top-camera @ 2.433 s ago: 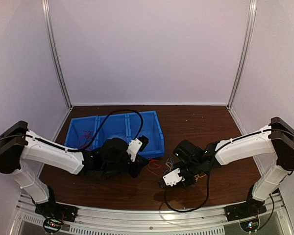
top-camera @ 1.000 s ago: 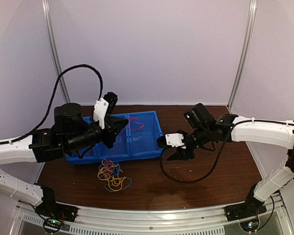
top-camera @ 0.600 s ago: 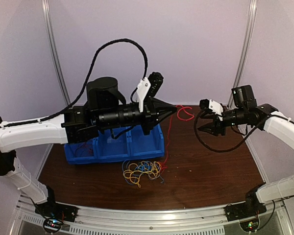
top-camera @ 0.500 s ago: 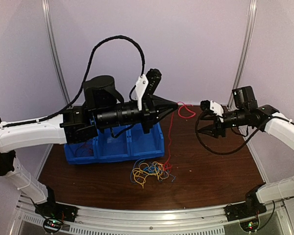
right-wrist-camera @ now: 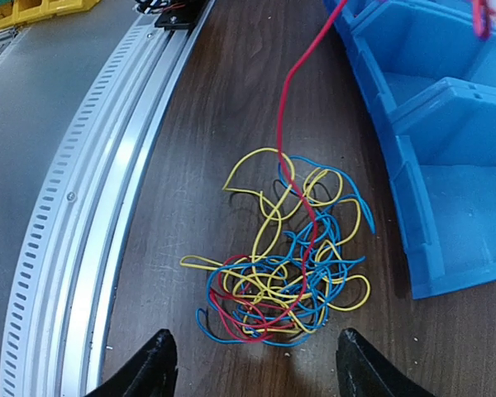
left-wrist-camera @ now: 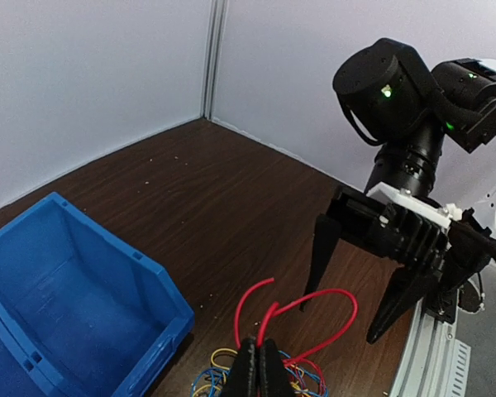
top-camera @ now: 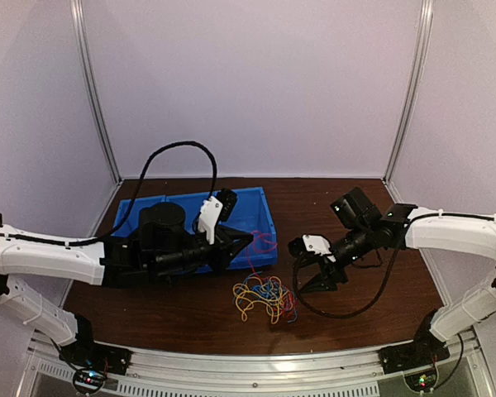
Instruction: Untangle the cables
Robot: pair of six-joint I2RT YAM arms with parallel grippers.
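The cables lie as a loose tangle (top-camera: 266,296) of yellow, light blue and red wires on the brown table, in front of the blue bin's right end. My left gripper (top-camera: 250,240) is shut on one red cable (left-wrist-camera: 314,310), which loops up past its fingertips (left-wrist-camera: 259,364) and runs down into the tangle (left-wrist-camera: 215,380). My right gripper (top-camera: 310,277) hangs open just right of the tangle with nothing between its fingers. In the right wrist view the tangle (right-wrist-camera: 289,265) lies just ahead of the spread right gripper (right-wrist-camera: 252,368), and the red cable (right-wrist-camera: 293,83) rises from it.
A blue divided bin (top-camera: 190,215) stands at the back left, its corner near the cables (right-wrist-camera: 446,165). A slotted aluminium rail (right-wrist-camera: 91,207) runs along the table's near edge. Thick black cables loop off both arms.
Both arms have risen higher above the table. The left still holds the red cable, the tangle has shifted slightly left, and the right jaws have widened.
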